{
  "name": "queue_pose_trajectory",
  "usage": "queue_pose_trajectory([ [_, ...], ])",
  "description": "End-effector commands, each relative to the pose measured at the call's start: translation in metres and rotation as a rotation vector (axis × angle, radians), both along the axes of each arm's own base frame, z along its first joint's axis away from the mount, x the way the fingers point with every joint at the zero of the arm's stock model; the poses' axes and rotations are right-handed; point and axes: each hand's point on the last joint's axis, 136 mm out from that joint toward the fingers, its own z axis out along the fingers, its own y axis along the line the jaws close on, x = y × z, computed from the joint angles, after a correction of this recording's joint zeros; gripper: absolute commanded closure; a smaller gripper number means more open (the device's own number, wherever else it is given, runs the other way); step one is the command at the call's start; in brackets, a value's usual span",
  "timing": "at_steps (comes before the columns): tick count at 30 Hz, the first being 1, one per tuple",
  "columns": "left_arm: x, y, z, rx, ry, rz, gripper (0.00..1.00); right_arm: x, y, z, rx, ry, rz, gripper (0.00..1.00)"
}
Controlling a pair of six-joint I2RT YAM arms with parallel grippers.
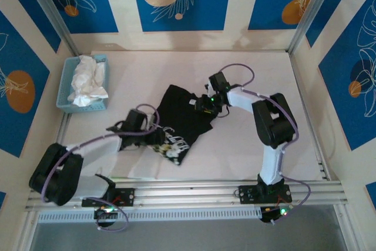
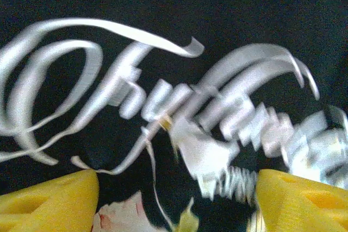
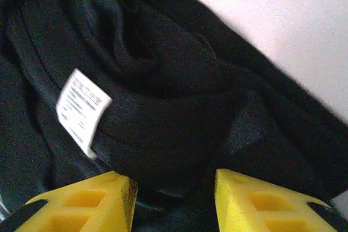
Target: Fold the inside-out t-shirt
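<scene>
The inside-out t-shirt (image 1: pixel 182 109) lies crumpled mid-frame on the tabletop (image 1: pixel 247 145), so I take it from two ends; my left pincer (image 2: pixel 176 188) hangs wide open over the silvery print (image 2: pixel 136 96) at its lower left, placed, I judge, to pinch there; my right pincer (image 3: pixel 174 191), jaws parted and gripping nothing, sits over the bunched fold beside the white label (image 3: pixel 80 110), upper right.

Script print (image 2: pixel 136 96) and label (image 3: pixel 81 110) on t-shirt (image 2: pixel 228 4) are illegible.
</scene>
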Motion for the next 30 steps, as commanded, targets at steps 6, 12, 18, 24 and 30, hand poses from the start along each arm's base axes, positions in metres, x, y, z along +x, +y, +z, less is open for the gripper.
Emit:
queue_pose_trajectory([
  [6,0.016,-0.007,0.080,-0.026,-0.258,0.013,0.17,0.015,-0.001,0.053,-0.018,-0.156,0.118,0.49],
  [12,0.120,0.036,0.083,-0.043,-0.273,0.227,0.13,0.028,-0.046,0.041,-0.062,-0.080,-0.024,0.26],
  [18,0.190,0.047,0.043,0.041,-0.177,0.224,0.12,0.041,-0.049,0.017,-0.103,-0.020,-0.050,0.23],
  [24,0.217,0.026,0.017,-0.009,-0.080,0.141,0.14,0.038,-0.022,-0.003,-0.053,0.047,0.002,0.24],
  [30,0.219,0.004,0.003,-0.094,-0.026,0.082,0.24,0.030,-0.002,-0.013,-0.016,0.091,0.027,0.30],
])
